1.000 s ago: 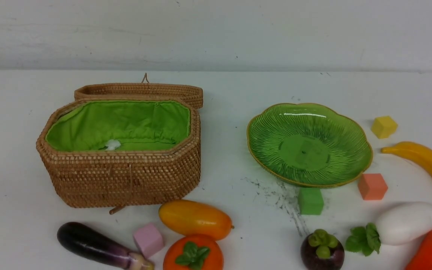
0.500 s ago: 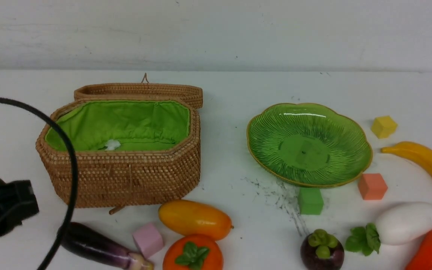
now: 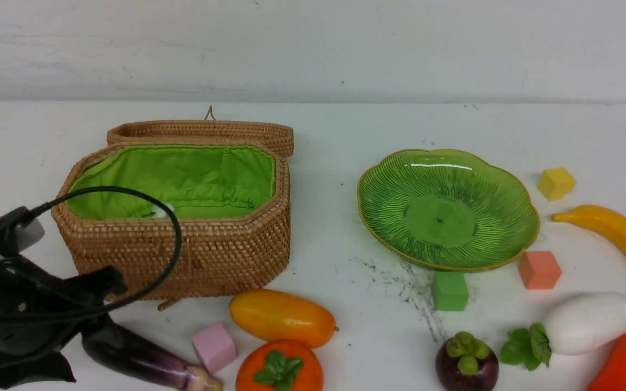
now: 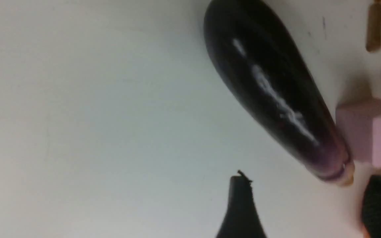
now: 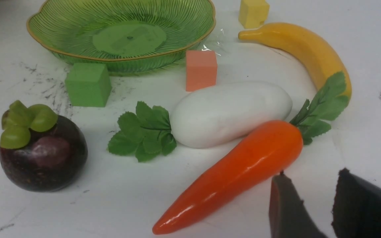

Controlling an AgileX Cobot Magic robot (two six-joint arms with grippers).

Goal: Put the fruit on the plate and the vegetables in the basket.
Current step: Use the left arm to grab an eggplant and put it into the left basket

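The dark purple eggplant (image 3: 139, 355) lies in front of the open basket (image 3: 182, 255). My left gripper (image 3: 82, 326) is open and empty at the eggplant's thick end. In the left wrist view the eggplant (image 4: 270, 89) lies ahead of the wide-spread left gripper (image 4: 306, 185). A mango (image 3: 282, 316) and a persimmon (image 3: 280, 369) sit nearby. The green plate (image 3: 446, 217) is bare. A mangosteen (image 3: 466, 364), radish (image 3: 590, 321), carrot (image 3: 625, 361) and banana (image 3: 623, 239) lie at the right. My right gripper (image 5: 313, 177) is open beside the carrot (image 5: 236, 172), touching nothing.
A pink cube (image 3: 214, 346) sits against the eggplant's stem end. Green (image 3: 450, 291), salmon (image 3: 539, 270) and yellow (image 3: 556, 183) cubes lie around the plate. The basket's lid (image 3: 204, 132) hangs open behind it. The left arm's cable (image 3: 171, 239) loops across the basket's front.
My left arm has come in from the left edge and moved down to the eggplant's thick end. Its jaws now stand wide. Nothing else has moved.
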